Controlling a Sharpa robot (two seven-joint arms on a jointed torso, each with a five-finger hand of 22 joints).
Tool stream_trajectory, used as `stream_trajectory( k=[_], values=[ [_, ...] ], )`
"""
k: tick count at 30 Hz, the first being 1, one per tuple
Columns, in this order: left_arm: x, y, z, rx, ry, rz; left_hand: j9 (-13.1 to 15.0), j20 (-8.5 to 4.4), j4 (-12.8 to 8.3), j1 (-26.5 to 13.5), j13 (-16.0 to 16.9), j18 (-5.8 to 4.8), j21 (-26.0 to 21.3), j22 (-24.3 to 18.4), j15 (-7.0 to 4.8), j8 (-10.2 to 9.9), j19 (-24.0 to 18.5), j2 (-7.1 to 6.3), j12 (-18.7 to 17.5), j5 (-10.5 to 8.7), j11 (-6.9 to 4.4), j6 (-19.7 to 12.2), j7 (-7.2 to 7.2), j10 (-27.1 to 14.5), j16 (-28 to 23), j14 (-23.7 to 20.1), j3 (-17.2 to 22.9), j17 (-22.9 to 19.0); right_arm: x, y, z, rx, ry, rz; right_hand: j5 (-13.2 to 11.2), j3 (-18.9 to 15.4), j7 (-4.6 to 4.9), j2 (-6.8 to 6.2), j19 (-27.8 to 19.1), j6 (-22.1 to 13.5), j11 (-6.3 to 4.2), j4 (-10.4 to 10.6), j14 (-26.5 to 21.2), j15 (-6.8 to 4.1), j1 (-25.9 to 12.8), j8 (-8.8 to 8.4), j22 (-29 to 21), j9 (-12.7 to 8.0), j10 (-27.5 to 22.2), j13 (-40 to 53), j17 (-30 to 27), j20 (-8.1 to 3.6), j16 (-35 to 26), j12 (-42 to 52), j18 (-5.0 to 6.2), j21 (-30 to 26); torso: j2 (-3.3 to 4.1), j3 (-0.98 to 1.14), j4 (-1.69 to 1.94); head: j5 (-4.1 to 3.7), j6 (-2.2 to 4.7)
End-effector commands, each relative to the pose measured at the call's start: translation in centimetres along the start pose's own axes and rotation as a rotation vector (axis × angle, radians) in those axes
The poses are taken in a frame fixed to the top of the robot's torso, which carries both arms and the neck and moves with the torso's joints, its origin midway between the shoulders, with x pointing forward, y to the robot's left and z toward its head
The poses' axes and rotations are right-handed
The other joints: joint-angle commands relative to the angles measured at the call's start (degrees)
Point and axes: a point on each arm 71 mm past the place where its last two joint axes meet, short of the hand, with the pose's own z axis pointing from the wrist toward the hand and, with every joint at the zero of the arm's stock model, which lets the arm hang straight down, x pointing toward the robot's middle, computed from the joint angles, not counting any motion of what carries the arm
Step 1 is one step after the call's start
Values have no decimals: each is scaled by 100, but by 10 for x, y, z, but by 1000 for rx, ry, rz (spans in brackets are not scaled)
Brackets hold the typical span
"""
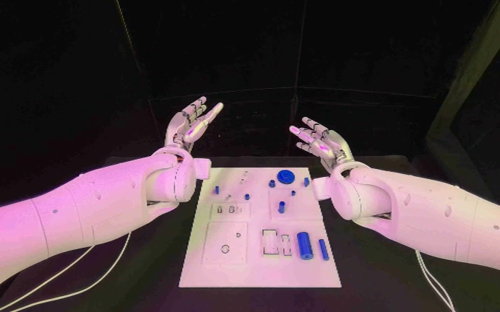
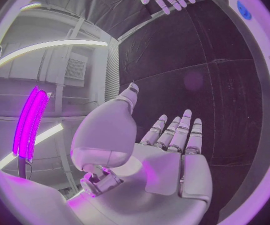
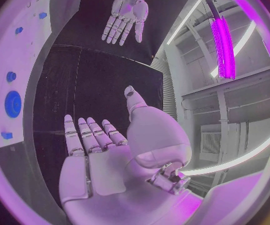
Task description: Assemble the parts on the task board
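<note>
the board [image 1: 209,272] lies flat in the middle of the black desk [image 1: 386,283], its near end bare. further up it a long blue cylinder [image 1: 304,245] and a thin blue pin [image 1: 323,249] lie side by side; beyond them small blue parts, then a round blue disc [image 1: 285,176] near the far edge. the left hand [image 1: 194,126] and right hand [image 1: 322,143] are raised past the board's far corners, holding nothing, fingers [image 2: 175,133] apart, well clear of the parts. black curtain behind.
</note>
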Motion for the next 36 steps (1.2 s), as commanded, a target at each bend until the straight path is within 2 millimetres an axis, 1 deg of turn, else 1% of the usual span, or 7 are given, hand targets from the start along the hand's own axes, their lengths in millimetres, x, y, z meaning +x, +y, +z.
stream_trajectory(
  k=[1, 5, 10, 11, 12, 14, 36],
  values=[
    [3, -6, 3, 63, 55, -57, 27, 88, 53, 289, 27, 92, 80, 36, 72, 61, 157, 8, 44, 39, 93, 197, 655, 202, 71, 350, 51, 46, 13, 1, 6, 14, 219, -31, -157, 154, 758, -16, 2004, 2028, -4, -591, 2748, -68, 961, 483, 429, 248, 2701, 215, 215, 41, 608, 596, 398, 949, -4, -1, 1, -1, 1],
    [3, -6, 3, 63, 55, -57, 60, 84, 55, 344, 80, 49, 184, 91, 129, 115, 476, 32, 137, 48, 243, 482, 747, 712, 269, 1156, 70, 156, 15, 1, 10, 21, 268, -49, -159, 223, 619, -12, 2459, 3204, -178, -769, 3446, -272, 1102, 737, 505, 342, 3313, 186, 214, 1, 764, 717, 551, 1212, -4, -1, 1, -1, 1],
    [3, -6, 3, 63, 55, -57, 200, 63, -50, 521, 273, 219, 744, 371, -69, 398, 2125, 77, 617, 55, 139, 1770, 786, 2810, 747, 2375, 73, 330, 16, 1, 13, 28, 301, -62, -105, 347, 473, 18, 2963, 3852, -357, -1035, 4213, -511, 1090, 754, 607, 276, 3982, 132, 206, -225, 824, 628, 554, 1549, -4, -1, 1, -1, 1],
    [-14, -8, -2, 71, 94, -71, 249, 61, -76, 553, 293, 296, 929, 453, -141, 508, 2620, 90, 720, 49, 84, 2223, 760, 3101, 836, 2596, 67, 357, -23, 21, 24, -170, 187, -508, -104, 372, 464, 24, 3032, 3917, -388, -1077, 4327, -545, 1080, 743, 631, 262, 4070, 134, 214, -265, 833, 602, 558, 1610, -4, -1, 1, -1, 1],
    [-14, -9, -3, 74, 102, -69, 282, 58, -105, 586, 298, 360, 1035, 488, -206, 599, 2860, 101, 789, 40, 23, 2612, 721, 3308, 902, 2794, 57, 375, -24, 24, 25, -181, 189, -537, -92, 400, 449, 24, 3106, 3981, -415, -1107, 4452, -587, 1073, 730, 662, 248, 4171, 135, 226, -307, 847, 579, 557, 1682, 190, 9, -8, -75, 43],
    [-14, -10, -5, 79, 118, -67, 303, 17, -161, 650, 297, 402, 1135, 505, -289, 695, 3111, 118, 869, 34, -58, 3015, 661, 3613, 981, 3088, 44, 402, -26, 29, 27, -199, 198, -595, -53, 462, 416, -1, 3238, 4113, -478, -1123, 4695, -665, 1085, 711, 736, 229, 4371, 138, 256, -396, 878, 538, 557, 1839, 233, 12, -16, -69, 53],
    [-3, -22, -43, 68, 279, -135, 197, -210, -388, 854, 217, 397, 1314, 445, -536, 660, 3884, 185, 738, 49, -254, 3495, 488, 4257, 999, 3894, 12, 602, -6, 44, 45, -186, 359, -1268, -53, 934, 179, -480, 4081, 4638, -822, -1103, 6853, -1241, 944, 251, 2168, 200, 5012, 159, 1540, -1022, 2314, 93, 547, 4294, 746, -66, 157, -216, 199]
  ],
)
